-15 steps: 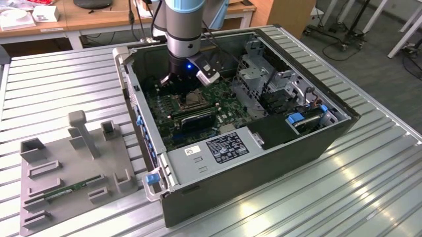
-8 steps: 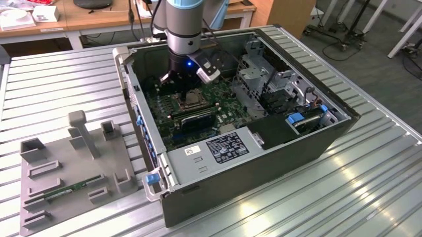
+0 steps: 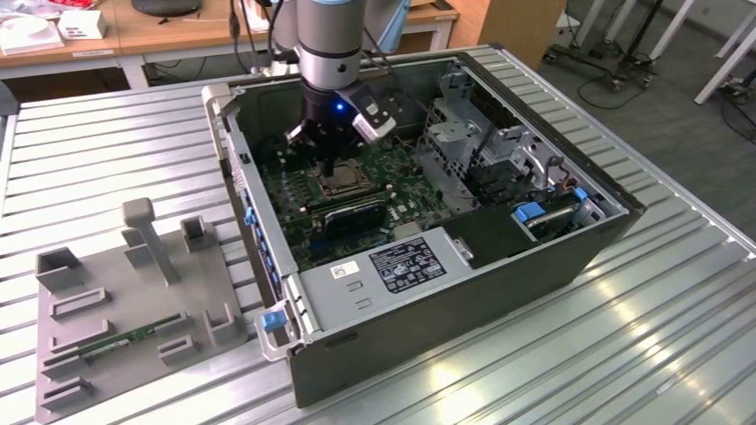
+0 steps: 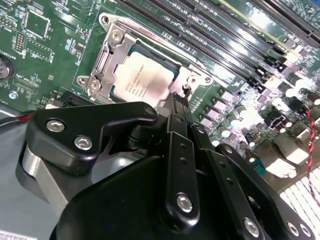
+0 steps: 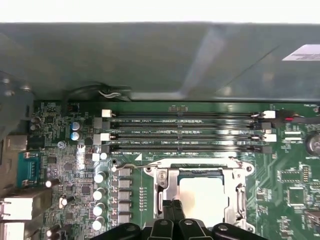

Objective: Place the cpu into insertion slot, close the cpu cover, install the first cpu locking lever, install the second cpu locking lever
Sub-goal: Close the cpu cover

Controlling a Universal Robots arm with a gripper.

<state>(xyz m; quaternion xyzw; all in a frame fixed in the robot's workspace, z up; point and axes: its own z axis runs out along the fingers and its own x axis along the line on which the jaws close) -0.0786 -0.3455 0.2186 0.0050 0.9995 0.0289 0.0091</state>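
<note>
- claw [image 4: 177, 100] closed, tips pressed together, nothing seen btwn them; tip sits right at the edge of the cpu cover [image 4: 107, 60]. Contact w/ it: can't tell.
- in the first wrist view the claw [image 5: 172, 206] tips overlap the near edge of the cpu [image 5: 202, 197].
- cpu [image 4: 142, 82] lies flat in the insertion slot [image 4: 151, 51], pale metal face up. Cover is down, framing it on all sides.
- locking levers: can't tell if latched.
- memory slots [image 5: 185, 135]: long black rows just beside the socket, parallel, on the green motherboard [image 5: 65, 165].
- exterior view: arm comes straight down into the open PC case [image 3: 473, 301], claw [image 3: 327, 168] above the socket area.
- in the case: white-labelled power supply box [image 3: 390, 266] near the front, grey drive cage [image 3: 455, 133] toward the exterior view's right.
- case lies on its side, open face up, on a tabletop [image 3: 590, 354] of ribbed silver metal slats w/ glare patches.
- grey fixture block [image 3: 71, 354] on the tabletop at the exterior view's left, well apart from the case. It holds a green memory stick [image 3: 130, 339].
- room: wooden desks [image 3: 177, 31] behind w/ a white box [image 3: 81, 24]; grey floor [image 3: 661, 115] and wheeled stand bases [image 3: 603, 62] at the exterior view's right.
</note>
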